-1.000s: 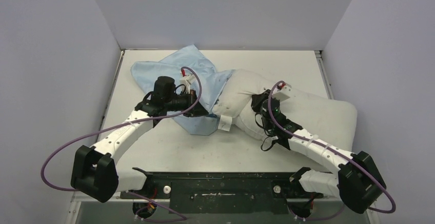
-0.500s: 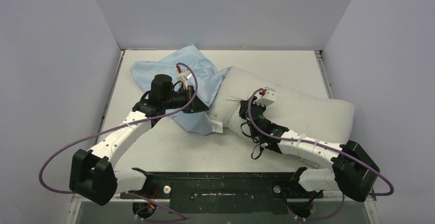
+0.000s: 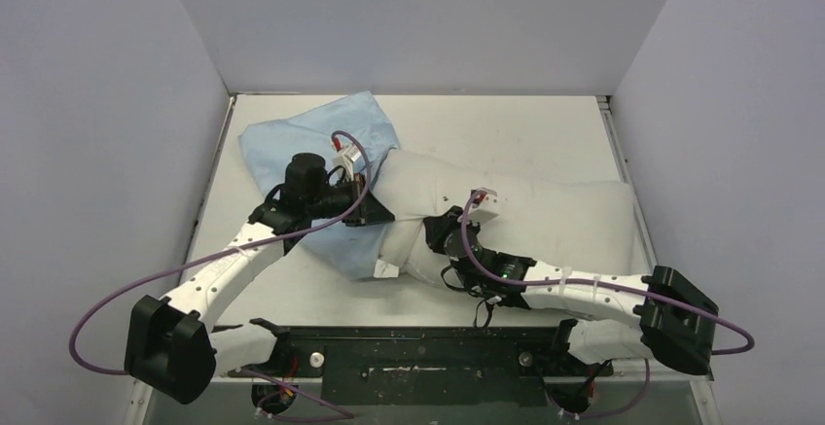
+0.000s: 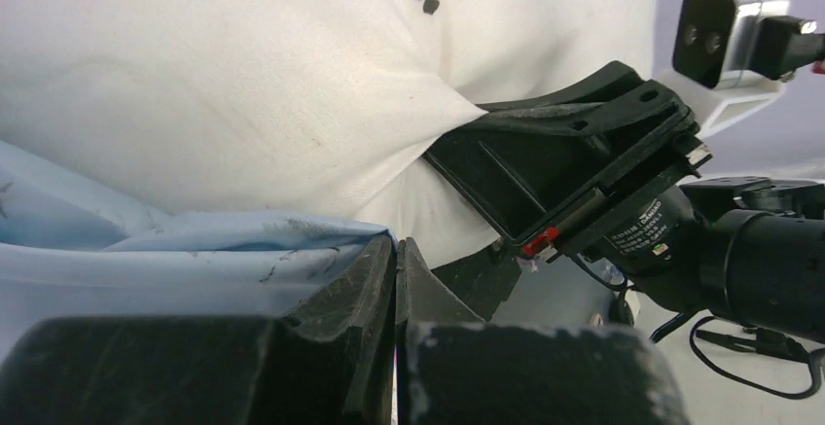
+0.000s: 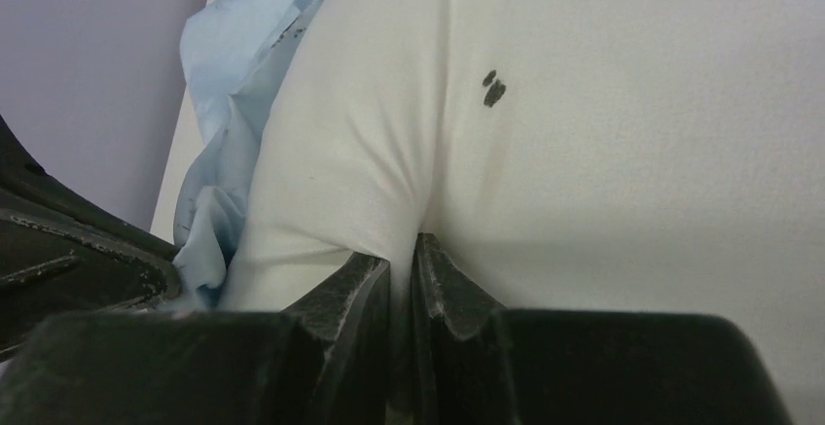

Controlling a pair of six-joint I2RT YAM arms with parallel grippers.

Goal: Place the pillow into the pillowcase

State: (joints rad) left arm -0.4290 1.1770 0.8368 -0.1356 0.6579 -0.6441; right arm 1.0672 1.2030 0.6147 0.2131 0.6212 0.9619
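At centre of table (image 3: 506, 123) lies one pillow (image 3: 545, 221), its 9 o'clock end overlapping one pillowcase (image 3: 292, 143) at 10 o'clock. Whether that end sits inside cannot be told. One white tag (image 3: 386, 269) on the pillow seam: print illegible. Left gripper (image 4: 396, 250) clamps the pillowcase edge; right gripper (image 5: 402, 250) pinches a pillow fold.

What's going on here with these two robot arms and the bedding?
Two arms are getting an off-white pillow into a light-blue pillowcase. The left gripper, jaws shut, pinches the pillowcase's edge. The right gripper, jaws nearly shut, grips a fold of the pillow near the case. Most of the pillow lies outside the case.
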